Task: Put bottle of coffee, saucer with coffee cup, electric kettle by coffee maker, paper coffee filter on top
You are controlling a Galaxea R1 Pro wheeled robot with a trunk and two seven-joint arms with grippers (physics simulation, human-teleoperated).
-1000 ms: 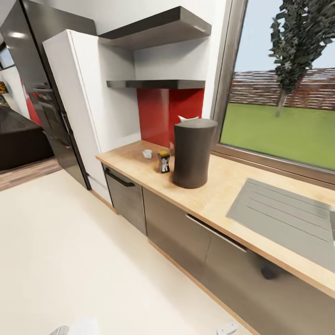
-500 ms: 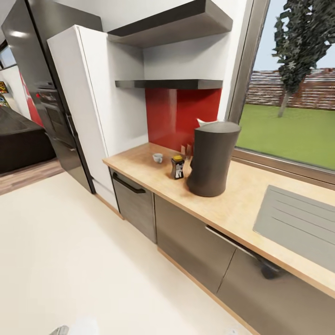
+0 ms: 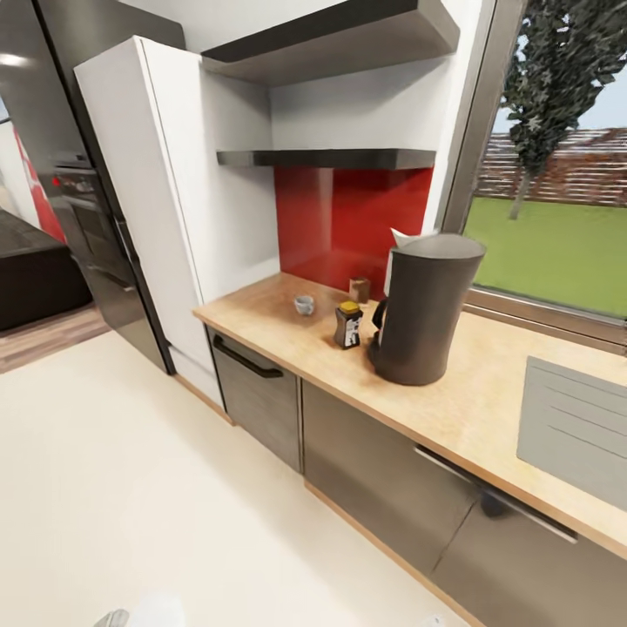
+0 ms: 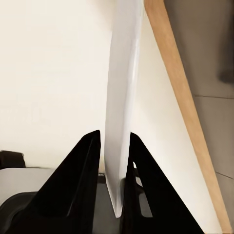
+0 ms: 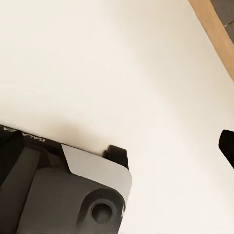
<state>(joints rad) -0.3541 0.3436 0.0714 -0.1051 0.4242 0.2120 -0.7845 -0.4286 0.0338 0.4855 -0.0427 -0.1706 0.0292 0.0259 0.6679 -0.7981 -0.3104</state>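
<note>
The coffee maker stands dark and tall on the kitchen countertop. A white paper tip, the paper coffee filter, pokes up behind its top edge; how it rests is hidden. The bottle of coffee stands on the counter just left of the machine, and the small coffee cup sits further left. The black kitchen shelf above is bare. My left gripper is shut on the saucer, a thin white plate seen edge-on over the floor. A dark tip shows in the right wrist view. The electric kettle is out of view.
A small wooden block stands by the red backsplash. A white tall cabinet and a dark fridge close the counter's left end. The steel sink drainer lies at the right. Beige floor stretches before the grey cabinets.
The whole head view has shifted as the camera moved: the counter and its things now sit further right and a little lower in the picture. Nothing on the counter has moved.
</note>
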